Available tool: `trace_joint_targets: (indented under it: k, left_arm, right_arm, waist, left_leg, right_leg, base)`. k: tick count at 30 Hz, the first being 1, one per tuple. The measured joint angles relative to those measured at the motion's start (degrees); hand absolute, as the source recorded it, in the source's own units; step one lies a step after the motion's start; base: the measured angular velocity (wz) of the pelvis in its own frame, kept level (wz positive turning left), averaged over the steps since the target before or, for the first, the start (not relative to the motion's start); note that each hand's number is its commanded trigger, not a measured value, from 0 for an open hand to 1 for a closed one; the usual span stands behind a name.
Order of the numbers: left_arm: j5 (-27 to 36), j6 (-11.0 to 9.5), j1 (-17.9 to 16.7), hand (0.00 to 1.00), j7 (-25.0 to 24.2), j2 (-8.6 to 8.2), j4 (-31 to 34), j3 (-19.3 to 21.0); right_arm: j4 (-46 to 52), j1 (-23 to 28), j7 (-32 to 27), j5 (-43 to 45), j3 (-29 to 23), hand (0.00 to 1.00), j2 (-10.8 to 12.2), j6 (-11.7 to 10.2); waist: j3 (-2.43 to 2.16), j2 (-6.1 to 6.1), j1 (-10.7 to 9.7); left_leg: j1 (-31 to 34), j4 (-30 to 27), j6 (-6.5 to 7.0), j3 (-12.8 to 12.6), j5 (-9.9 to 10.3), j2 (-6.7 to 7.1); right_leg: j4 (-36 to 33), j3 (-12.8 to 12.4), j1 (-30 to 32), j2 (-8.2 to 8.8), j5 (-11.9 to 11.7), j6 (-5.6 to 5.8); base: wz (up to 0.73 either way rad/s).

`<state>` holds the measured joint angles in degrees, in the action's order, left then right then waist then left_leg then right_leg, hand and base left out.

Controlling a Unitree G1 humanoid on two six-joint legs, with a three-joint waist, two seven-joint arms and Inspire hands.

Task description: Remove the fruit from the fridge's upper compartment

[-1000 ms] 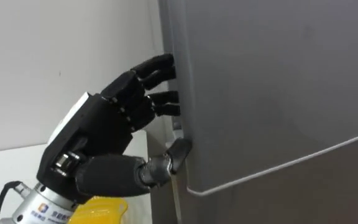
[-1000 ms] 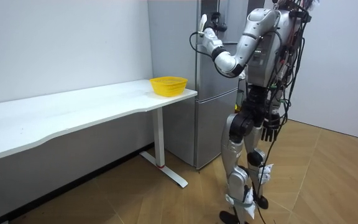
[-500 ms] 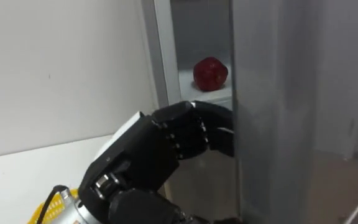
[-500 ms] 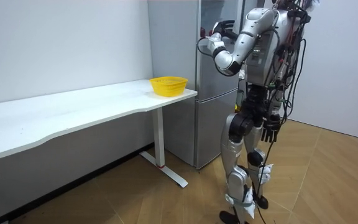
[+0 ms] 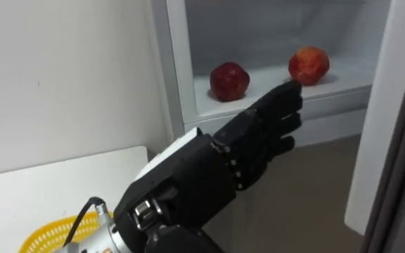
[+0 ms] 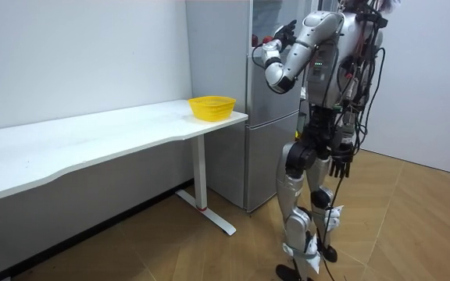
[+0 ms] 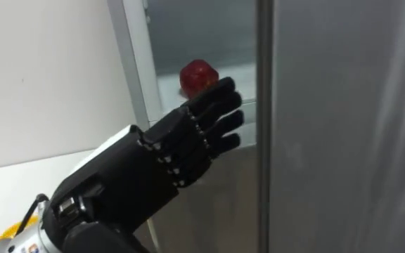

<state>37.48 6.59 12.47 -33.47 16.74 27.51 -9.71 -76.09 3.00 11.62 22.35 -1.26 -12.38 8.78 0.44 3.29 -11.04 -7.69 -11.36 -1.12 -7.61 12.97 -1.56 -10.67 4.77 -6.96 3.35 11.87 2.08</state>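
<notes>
The upper fridge (image 5: 188,84) stands open. On its white shelf (image 5: 343,88) lie two red apples: a dark one (image 5: 229,81) to the left and a lighter one (image 5: 309,65) to the right. My left hand (image 5: 248,144) is open and stretched toward the shelf, its fingertips just below the lighter apple and holding nothing. In the right eye view the left hand (image 7: 188,144) lies in front of the dark apple (image 7: 199,76). In the room view I stand facing the fridge with the left hand (image 6: 286,32) raised, while my right hand (image 6: 339,165) hangs loose at my side.
The grey fridge door (image 7: 343,126) stands swung out on my right, close to the head. A yellow basket (image 6: 212,107) sits at the end of the long white table (image 6: 116,133), just left of the fridge. Wooden floor lies behind me.
The fridge door has swung open from nearly shut. My left hand has left the door's edge and now stretches out toward the shelf. The second apple has come into sight.
</notes>
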Motion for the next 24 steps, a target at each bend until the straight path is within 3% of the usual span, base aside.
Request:
trace_joint_targets:
  k: [10,20,24]
  left_arm:
    - [-0.04,0.02,3.46,0.00,0.30,-0.19,0.09,-2.57]
    - [-0.70,0.00,4.05,0.00,0.61,-0.51,1.05,-6.30]
    - [-1.08,0.00,4.98,0.00,0.52,-1.71,1.06,-7.28]
  right_arm:
    - [-0.14,-0.03,-0.27,-0.03,-0.01,0.00,-0.24,-0.11]
    - [-0.04,-0.26,-0.99,-0.04,0.63,0.00,-0.26,-1.33]
    - [-0.70,-0.88,-0.95,-0.08,2.39,0.00,-0.19,-1.73]
  waist:
    - [-0.49,0.75,-1.26]
    - [-0.45,0.71,-1.26]
    - [-0.28,0.47,-1.51]
  left_leg:
    - [0.00,0.01,0.00,-0.34,0.00,-0.06]
    - [0.01,0.20,0.00,-0.35,0.00,-0.11]
    - [0.01,0.38,0.00,-0.30,0.00,-0.12]
  right_leg:
    - [-0.21,-0.25,0.66,-0.04,-0.01,-0.01]
    - [-0.06,-0.22,0.68,-0.15,-0.04,-0.05]
    - [0.07,-0.08,0.62,-0.16,-0.04,-0.06]
  base:
    - [-0.01]
    - [0.00]
    - [0.01]
